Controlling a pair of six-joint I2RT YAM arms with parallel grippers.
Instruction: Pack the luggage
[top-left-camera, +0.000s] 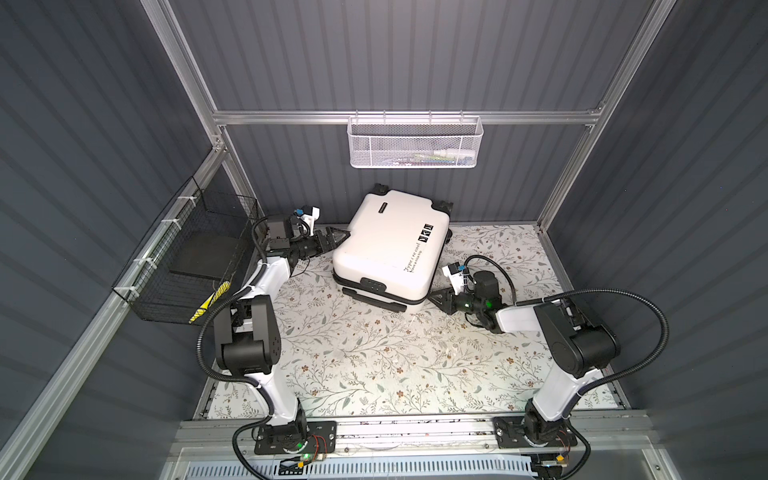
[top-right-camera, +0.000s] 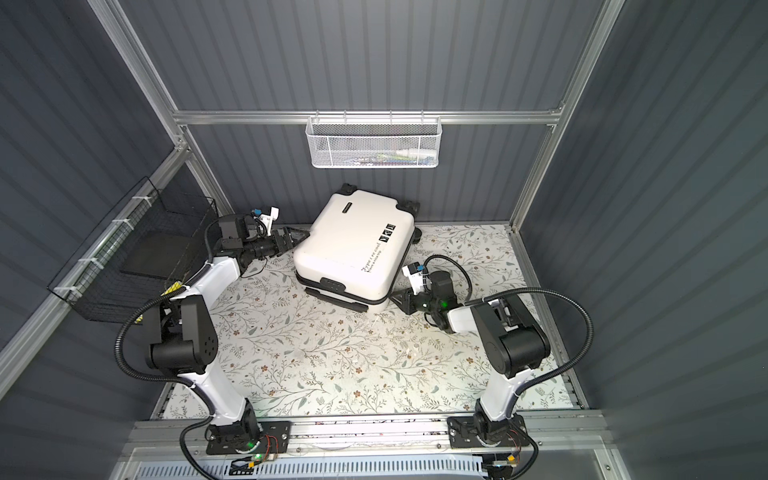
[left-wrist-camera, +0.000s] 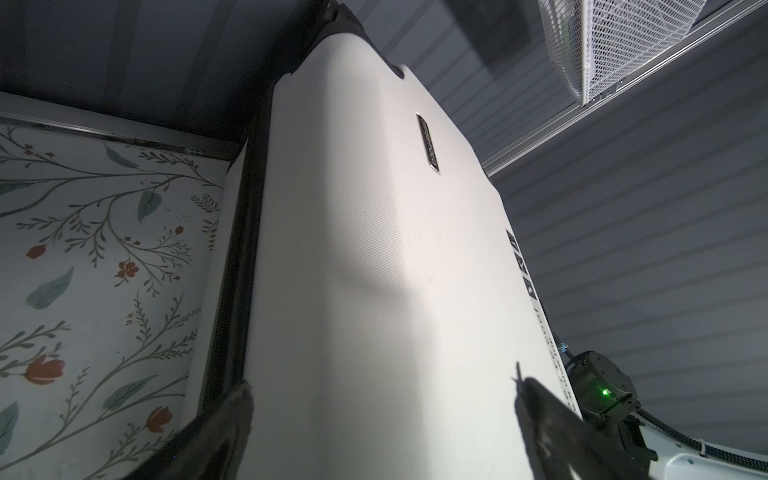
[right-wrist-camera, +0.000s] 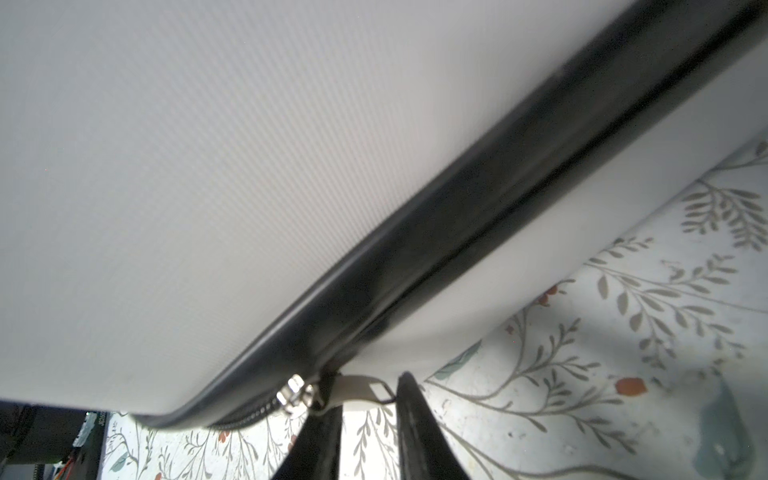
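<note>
Luggage marked "cool" lies by the back edge of the counter, front bare; left jaws spread, right jaws slightly apart around its zipper tab.

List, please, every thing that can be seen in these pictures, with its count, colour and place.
small hard-shell suitcase: one, white with black trim and wheels, lying at the back of the table.
pale zip pull: one, at the suitcase's near right corner.
white mesh basket: one, hanging on the rear rail; contents unclear.
black wire basket: one, on the left rail.
dark flat slab: one, black, inside the wire basket.
yellow-and-black item: one, at that basket's near end.
floral table cover: one, white with leaves and flowers.
left pincer: black, wide open, at the suitcase's left side.
right pincer: black, jaws narrow, at the zip pull; grip unclear.
</note>
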